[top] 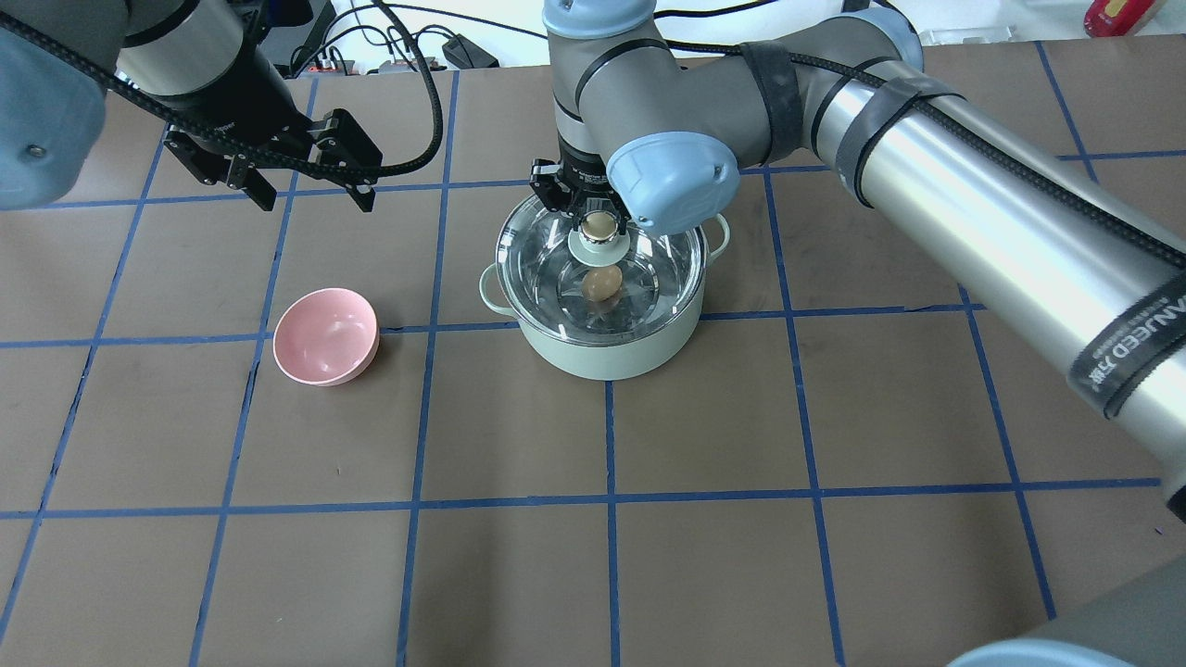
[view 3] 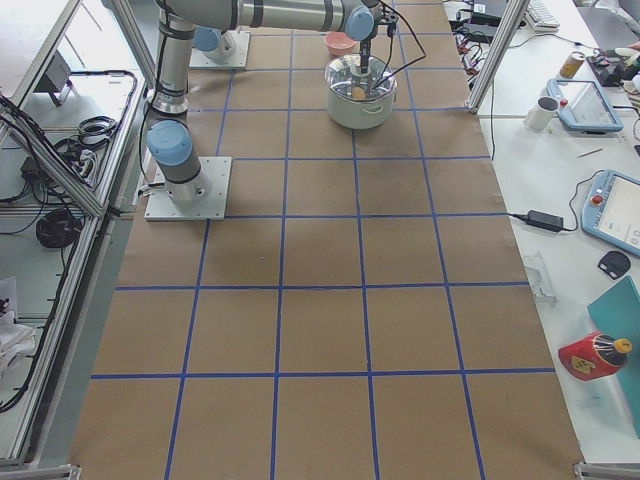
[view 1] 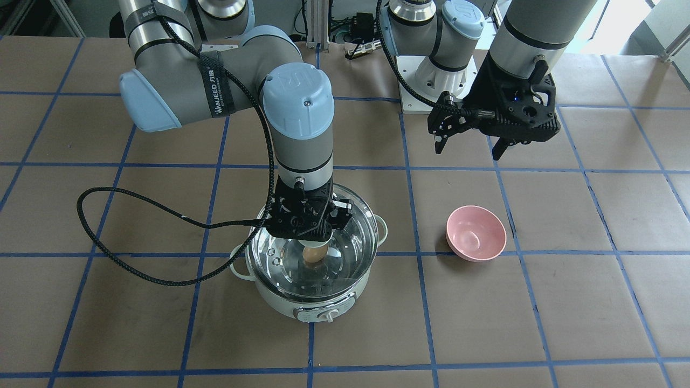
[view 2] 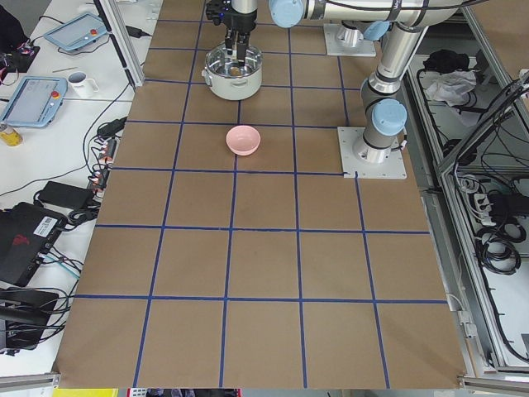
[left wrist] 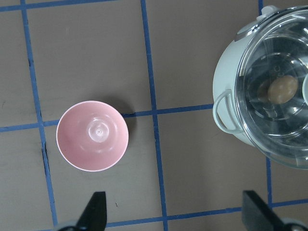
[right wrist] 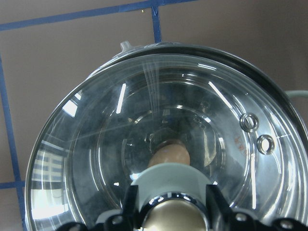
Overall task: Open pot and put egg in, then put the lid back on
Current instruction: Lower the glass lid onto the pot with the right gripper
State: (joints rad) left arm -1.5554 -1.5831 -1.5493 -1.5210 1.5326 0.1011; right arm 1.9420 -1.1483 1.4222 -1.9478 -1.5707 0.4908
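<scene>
Where the desk (top: 834, 556) shows its middle squares, well in from every edge: 1 pot (top: 602, 357), mint green, w/ glass lid (top: 653, 273) over its mouth (fully seated or not: cannot tell) and 1 egg (top: 602, 283) on the steel bottom, seen thru the glass. Right gripper (right wrist: 173, 209): fingers closed against both sides of the lid's knob (top: 599, 225), arm upright above pot. Left gripper (top: 313, 196): jaws wide apart, holding nothing, raised above desk; 1 pink bowl (top: 324, 335), upright, apart from pot on its robot-left side.

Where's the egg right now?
In the overhead view, the egg lies inside the pot, under the glass lid, right of the pink bowl.
</scene>
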